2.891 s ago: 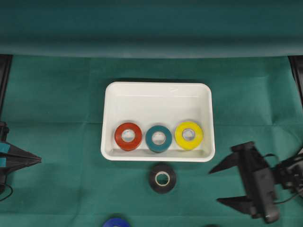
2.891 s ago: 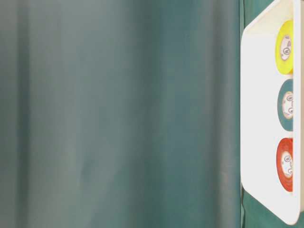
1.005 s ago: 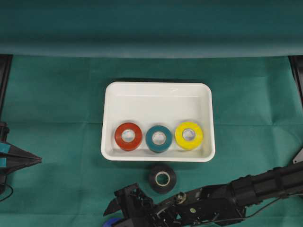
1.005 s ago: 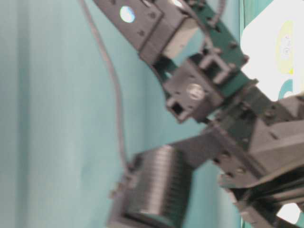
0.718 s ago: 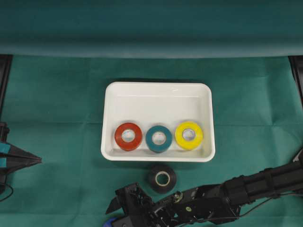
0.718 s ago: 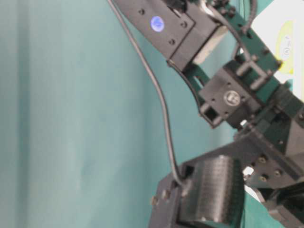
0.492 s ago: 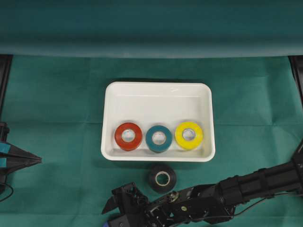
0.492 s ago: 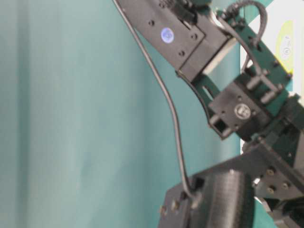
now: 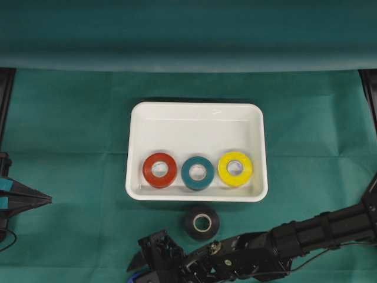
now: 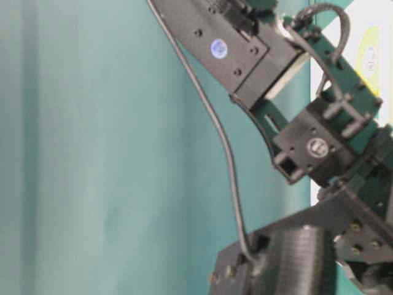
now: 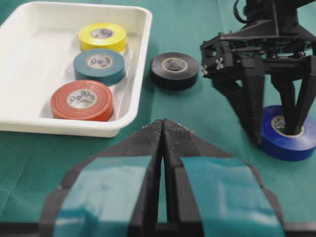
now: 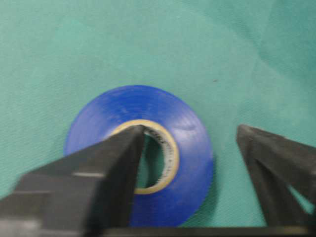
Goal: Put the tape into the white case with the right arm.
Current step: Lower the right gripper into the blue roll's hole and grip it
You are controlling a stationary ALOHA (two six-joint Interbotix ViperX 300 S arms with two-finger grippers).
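Since a second ago the right arm [image 9: 306,233] has slid a little further toward 9 o'clock along the bottom edge of the overhead view, and the right gripper [image 12: 190,148] has narrowed around the blue tape roll [image 12: 140,165].

Nearest the right wrist camera, one black finger sits inside the roll's cardboard core and the other stands just outside its rim at 3 o'clock, a sliver of green cloth showing between that finger and the tape. Whether the jaws already pinch the roll's wall cannot be told; the picture is soft with blur.

From the left wrist view, the left gripper [image 11: 163,136], with its teal patches, is closed tip to tip in the foreground. Beyond it at 2 o'clock the right gripper straddles the blue roll [image 11: 289,136], which lies flat on the green cloth [image 11: 197,118]. Overhead, only a sliver of blue [image 9: 136,276] shows at the frame's bottom edge, the rest cut off or under the gripper.

Further out lies a black tape roll [image 9: 202,222], flat on the cloth just outside the near rim of the white case [image 9: 197,115]. Inside the case, along its near wall, sit a red roll [image 9: 159,170], a teal roll [image 9: 197,172] and a yellow roll [image 9: 235,168], side by side.

At table level the arm's links fill much of the frame's right half; only a strip of the case [image 10: 374,15] peeks past them at 2 o'clock.
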